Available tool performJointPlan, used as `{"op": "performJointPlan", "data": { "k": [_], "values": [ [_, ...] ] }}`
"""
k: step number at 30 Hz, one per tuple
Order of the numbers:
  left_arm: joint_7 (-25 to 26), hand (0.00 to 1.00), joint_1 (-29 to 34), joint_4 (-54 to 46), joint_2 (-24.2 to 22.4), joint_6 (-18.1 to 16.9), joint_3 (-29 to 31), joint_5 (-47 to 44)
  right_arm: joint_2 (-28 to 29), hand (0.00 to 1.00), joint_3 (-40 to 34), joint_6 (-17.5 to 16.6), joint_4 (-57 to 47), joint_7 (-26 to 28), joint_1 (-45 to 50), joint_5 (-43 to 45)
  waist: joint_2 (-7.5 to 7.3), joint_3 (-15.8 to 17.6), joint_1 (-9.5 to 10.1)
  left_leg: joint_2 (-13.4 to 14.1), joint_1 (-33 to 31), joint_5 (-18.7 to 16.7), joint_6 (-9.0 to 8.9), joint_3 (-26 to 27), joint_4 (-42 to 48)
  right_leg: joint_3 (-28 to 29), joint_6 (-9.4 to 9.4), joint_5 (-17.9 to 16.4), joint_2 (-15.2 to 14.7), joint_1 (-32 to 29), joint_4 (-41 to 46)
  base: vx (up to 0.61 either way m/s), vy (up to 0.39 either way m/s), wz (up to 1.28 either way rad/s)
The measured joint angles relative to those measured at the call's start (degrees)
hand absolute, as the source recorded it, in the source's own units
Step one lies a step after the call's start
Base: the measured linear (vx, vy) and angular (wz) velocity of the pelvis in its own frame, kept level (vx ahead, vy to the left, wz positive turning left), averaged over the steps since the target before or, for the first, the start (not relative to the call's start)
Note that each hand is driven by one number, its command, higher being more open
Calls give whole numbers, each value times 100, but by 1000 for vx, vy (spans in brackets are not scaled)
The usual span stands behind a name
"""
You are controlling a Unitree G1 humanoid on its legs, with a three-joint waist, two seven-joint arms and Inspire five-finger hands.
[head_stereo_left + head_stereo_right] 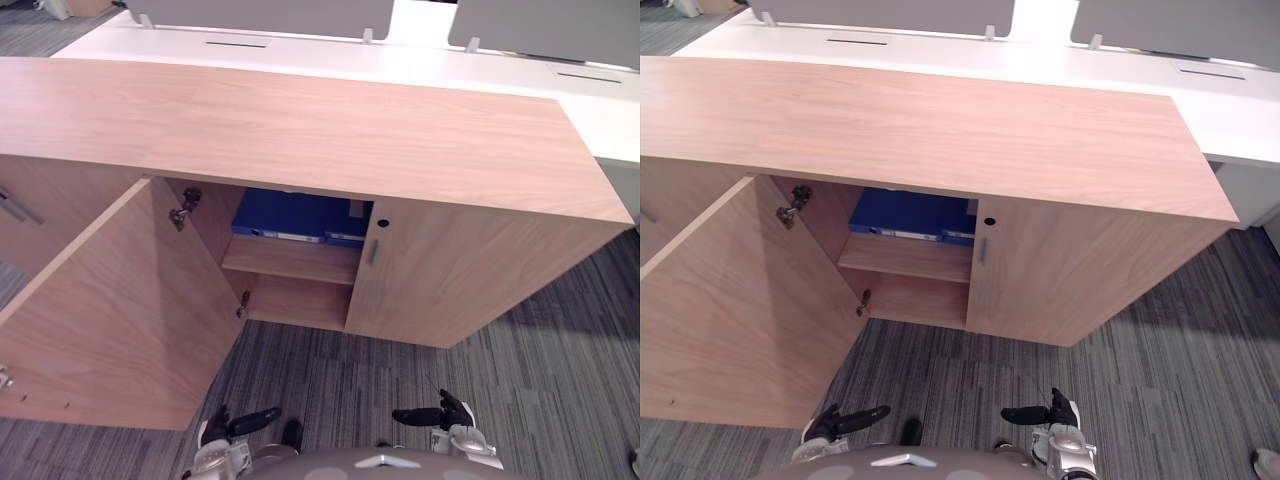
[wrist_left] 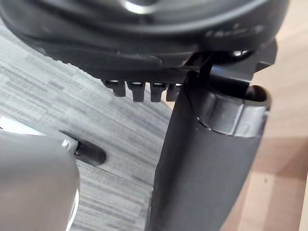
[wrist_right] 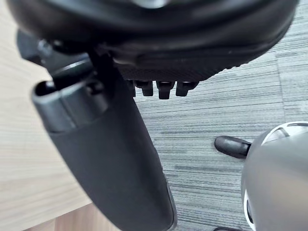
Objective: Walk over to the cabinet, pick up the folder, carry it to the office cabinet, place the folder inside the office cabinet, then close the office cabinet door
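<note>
A blue folder point(image 1: 300, 218) lies on the upper shelf inside the low wooden office cabinet point(image 1: 300, 130), partly hidden under the top board. The cabinet's left door point(image 1: 110, 300) swings wide open toward me, and its right door point(image 1: 450, 270) is closed. My left hand point(image 1: 235, 425) hangs low over the carpet, just off the open door's lower corner, with relaxed fingers and nothing in it. My right hand point(image 1: 440, 413) hangs level with it in front of the closed door, also relaxed and holding nothing. Each wrist view shows its own hand's thumb point(image 2: 207, 168) point(image 3: 106, 159) standing free.
Behind the cabinet stands a white desk point(image 1: 400, 60) with grey partition panels point(image 1: 260, 15). Grey striped carpet point(image 1: 400, 370) covers the floor between me and the cabinet. Another wooden front with a metal handle point(image 1: 15, 205) sits left of the open door.
</note>
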Motion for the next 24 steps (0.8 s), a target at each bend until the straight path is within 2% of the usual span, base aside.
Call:
{"op": "performJointPlan", "data": {
  "k": [6, 9, 11, 17, 24],
  "values": [
    [224, 100, 300, -632, 92, -72, 985, -647, -14, 100, 42, -2, -6, 1, -299, -42, 4, 4, 189, -45, -96, 6, -8, -321, 0, -326, 1, -192, -43, 13, 174, 40, -41, 31],
    [346, 100, 302, -1002, 280, -145, 1433, -907, -84, 100, 267, -2, -49, 10, -439, -87, 18, 14, 383, -92, -134, 18, -24, -521, 1, -536, -9, -238, -55, 98, 187, 48, -39, 35],
    [374, 100, 348, -1261, 341, -153, 1554, -980, -88, 100, 295, -2, -67, 9, -501, -87, 27, 20, 411, -127, -112, 18, -24, -621, 0, -629, -10, -272, -72, 170, 190, 46, -34, 33],
    [411, 100, 339, -2222, 762, -319, 1672, -980, -244, 100, 704, -17, -170, 26, -617, -89, 79, 61, 689, -171, -139, 21, -20, -762, -3, -731, -76, -366, -105, 193, 250, 22, -21, 13],
    [437, 100, 242, -2503, 1209, -462, 1835, -961, -259, 100, 703, -16, -170, 69, -585, -209, 67, 88, 711, -179, -132, 13, -8, -777, -6, -721, -109, -395, -121, 188, 301, 6, -6, 1]
  ]
}}
